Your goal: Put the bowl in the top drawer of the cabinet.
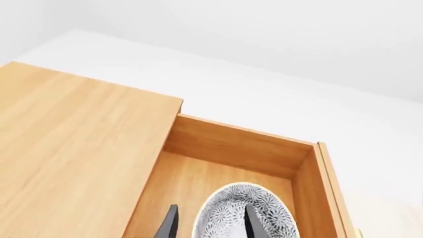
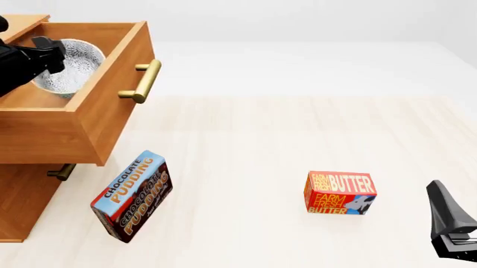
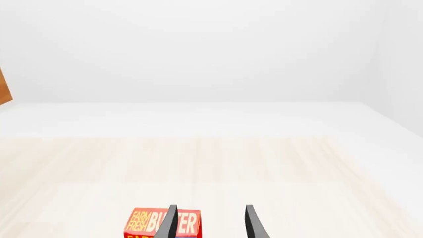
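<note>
The white speckled bowl (image 2: 78, 67) sits inside the pulled-out top drawer (image 2: 119, 100) of the brown cabinet (image 2: 22, 206). In the left wrist view the bowl (image 1: 231, 208) rests on the floor of the drawer (image 1: 238, 148), beside the cabinet's top (image 1: 73, 148). My left gripper (image 1: 211, 225) is open and straddles the bowl's rim, one finger inside and one outside with a gap. From the front, that left gripper (image 2: 44, 56) reaches into the drawer. My right gripper (image 2: 451, 223) is open and empty near the table's right front.
A red butter box (image 2: 339, 192) lies on the table, just ahead of the right gripper (image 3: 211, 223). A chocolate pudding box (image 2: 133, 195) stands tilted beside the cabinet. The top drawer's brass handle (image 2: 145, 81) juts out; the lower drawer's handle (image 2: 60, 170) shows beneath.
</note>
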{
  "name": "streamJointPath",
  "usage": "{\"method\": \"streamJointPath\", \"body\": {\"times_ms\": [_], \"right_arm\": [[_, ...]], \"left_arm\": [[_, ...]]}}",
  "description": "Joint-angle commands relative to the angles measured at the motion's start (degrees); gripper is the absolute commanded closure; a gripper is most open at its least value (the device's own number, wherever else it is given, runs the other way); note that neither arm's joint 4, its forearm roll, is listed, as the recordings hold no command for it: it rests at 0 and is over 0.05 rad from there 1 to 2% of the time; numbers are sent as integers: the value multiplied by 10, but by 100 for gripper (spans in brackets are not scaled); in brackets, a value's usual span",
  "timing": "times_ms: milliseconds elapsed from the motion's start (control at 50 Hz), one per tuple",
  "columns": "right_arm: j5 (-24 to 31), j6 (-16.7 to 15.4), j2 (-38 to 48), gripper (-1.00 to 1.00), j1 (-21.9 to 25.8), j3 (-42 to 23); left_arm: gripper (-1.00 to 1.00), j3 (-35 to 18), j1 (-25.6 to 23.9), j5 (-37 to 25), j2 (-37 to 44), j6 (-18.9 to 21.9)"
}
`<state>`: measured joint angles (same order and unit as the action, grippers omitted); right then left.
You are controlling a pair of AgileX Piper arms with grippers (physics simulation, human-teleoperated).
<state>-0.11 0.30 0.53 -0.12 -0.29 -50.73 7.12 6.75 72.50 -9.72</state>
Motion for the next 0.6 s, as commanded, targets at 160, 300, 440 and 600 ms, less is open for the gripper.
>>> {"method": "streamJointPath", "body": {"times_ms": [160,300,440,600], "right_arm": [[0,0,0,-100,0,0],[0,0,0,-100,0,0],[0,0,0,-100,0,0],[0,0,0,-100,0,0]], "left_arm": [[-100,2,2,-5,12,7],[-100,5,0,-8,2,7],[-100,5,-7,-13,-15,8],[-100,9,-11,-21,-33,10]]}}
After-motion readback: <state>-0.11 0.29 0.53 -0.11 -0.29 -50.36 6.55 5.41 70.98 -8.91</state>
